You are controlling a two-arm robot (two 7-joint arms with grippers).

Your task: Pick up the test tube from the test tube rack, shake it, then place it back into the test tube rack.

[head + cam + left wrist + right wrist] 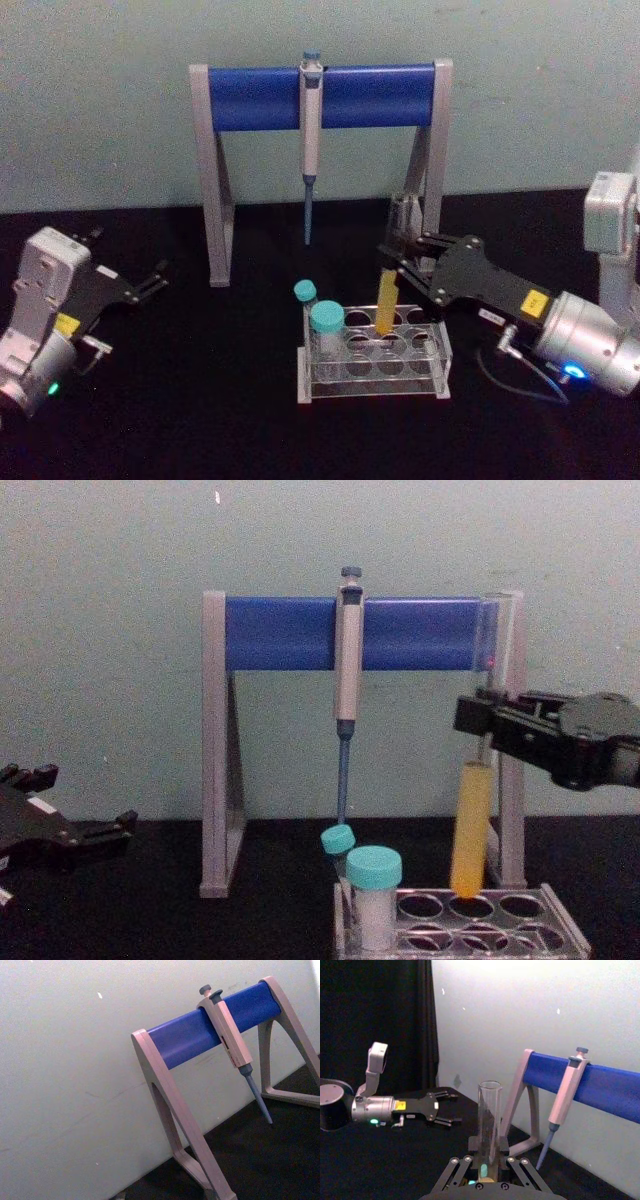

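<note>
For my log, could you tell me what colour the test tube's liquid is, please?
Yellow; the test tube shows best in chest view.

- Black surface (200, 400) runs back to a pale wall.
- Rack (372, 388) stands on it, just below the right tool (392, 262) and well apart from the left tool (155, 280).
- Stand (218, 200) rests on its feet beyond the right tool, near the wall.

The right gripper (486, 723) is clamping the test tube (472, 820) above the rack (470, 925), with the tube's yellow-filled bottom meeting a back-row hole. Two teal-capped vials (373, 885) are standing at the rack's left end. Behind the rack, a pipette (347, 670) is hanging from a stand (280, 632). The left gripper (90, 798) is idling well left of the rack.
</note>
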